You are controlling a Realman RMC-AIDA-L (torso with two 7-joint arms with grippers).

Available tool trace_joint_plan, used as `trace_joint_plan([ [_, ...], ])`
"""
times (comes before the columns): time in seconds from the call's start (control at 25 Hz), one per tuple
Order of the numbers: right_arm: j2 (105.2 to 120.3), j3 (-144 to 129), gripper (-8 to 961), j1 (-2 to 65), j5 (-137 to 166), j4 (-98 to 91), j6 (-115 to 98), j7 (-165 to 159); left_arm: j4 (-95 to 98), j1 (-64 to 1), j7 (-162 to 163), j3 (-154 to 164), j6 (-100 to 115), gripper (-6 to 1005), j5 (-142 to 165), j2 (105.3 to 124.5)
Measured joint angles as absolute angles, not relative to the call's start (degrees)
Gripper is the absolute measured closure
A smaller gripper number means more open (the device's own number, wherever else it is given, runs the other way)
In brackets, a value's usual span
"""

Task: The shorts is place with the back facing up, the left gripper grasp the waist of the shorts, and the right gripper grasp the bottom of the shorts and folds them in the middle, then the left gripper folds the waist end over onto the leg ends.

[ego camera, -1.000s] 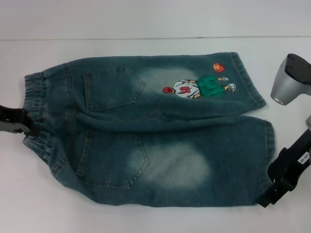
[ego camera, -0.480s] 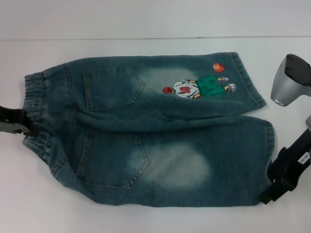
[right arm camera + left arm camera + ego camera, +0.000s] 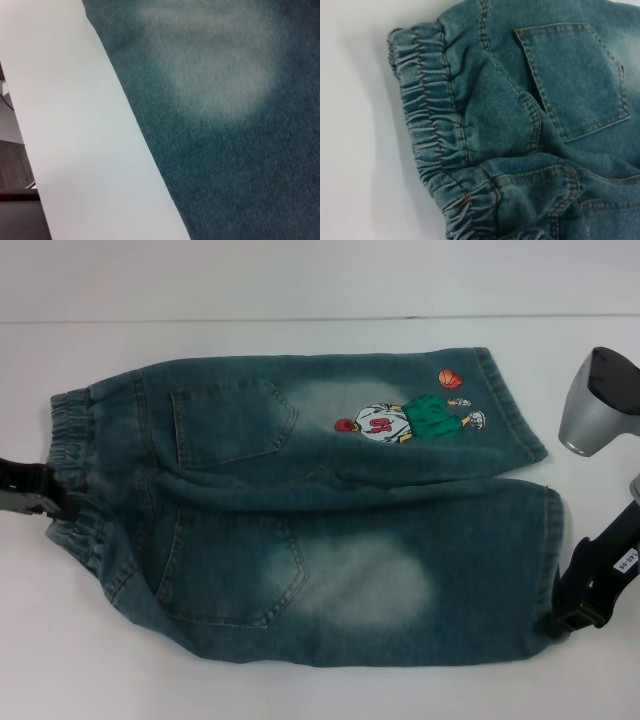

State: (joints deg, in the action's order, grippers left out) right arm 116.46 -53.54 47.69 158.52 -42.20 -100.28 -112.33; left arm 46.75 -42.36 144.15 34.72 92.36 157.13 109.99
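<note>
My left gripper (image 3: 45,502) is sitting at the waist (image 3: 72,465) of the one pair of shorts (image 3: 330,510), its black tip touching the ruffled band at the edge nearer me; I cannot tell whether it is spread or clamped, as the tips are hiding against the cloth. My right gripper (image 3: 572,618) is resting at the bottom of the shorts (image 3: 545,540), right at the near corner of the nearer leg's hem, and there too I cannot tell how its tips are standing. The shorts are lying flat on the white table (image 3: 300,280), back side up, waist toward my left and leg ends toward my right. I am counting two back pockets (image 3: 232,422), two pale bleached patches (image 3: 355,580), two leg openings, one embroidered basketball player (image 3: 410,420) and one orange basketball patch (image 3: 450,378) on the farther leg. My left wrist camera is showing the gathered band (image 3: 427,125) bunching in a fold beside one pocket (image 3: 577,80)
</note>
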Motion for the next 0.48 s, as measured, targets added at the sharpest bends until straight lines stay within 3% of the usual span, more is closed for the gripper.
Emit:
trace_joint_plan([
  [0.24,115.97,-53.3,888,47.4,158.4,-42.1,-100.3,-112.2,46.8,-42.4,144.2,34.7,92.5,971,157.1,109.80],
  [0.48,114.74,-43.8,943,46.7,156.5,-42.2,-99.6,-110.0,46.6,-42.7,144.3,28.6,92.6,972,157.0,108.69],
])
